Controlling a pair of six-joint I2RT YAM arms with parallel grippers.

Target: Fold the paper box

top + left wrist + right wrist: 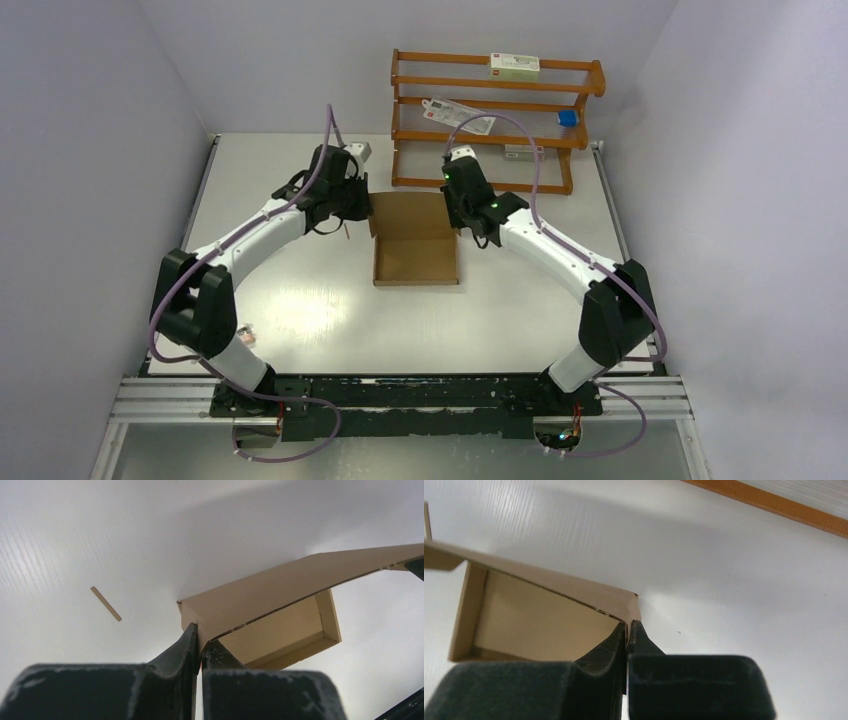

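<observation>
The paper box (415, 262) is brown cardboard and lies at the middle of the table, its tray open upward and its lid panel (408, 213) raised at the far side. My left gripper (364, 212) is shut on the lid's left corner. In the left wrist view the fingertips (200, 636) pinch the cardboard edge (280, 587), with the tray (285, 637) beneath. My right gripper (458, 214) is shut on the lid's right corner. The right wrist view shows its tips (628, 626) clamped on the corner flap (631, 607) beside the tray's inside (539, 622).
A wooden rack (495, 120) stands behind the box and holds white cartons (514, 66) and a blue item (567, 118). Its base rail (774, 502) runs past the right gripper. A thin brown strip (105, 603) lies on the table to the left. A tiny pink item (245, 335) sits near the left arm's base.
</observation>
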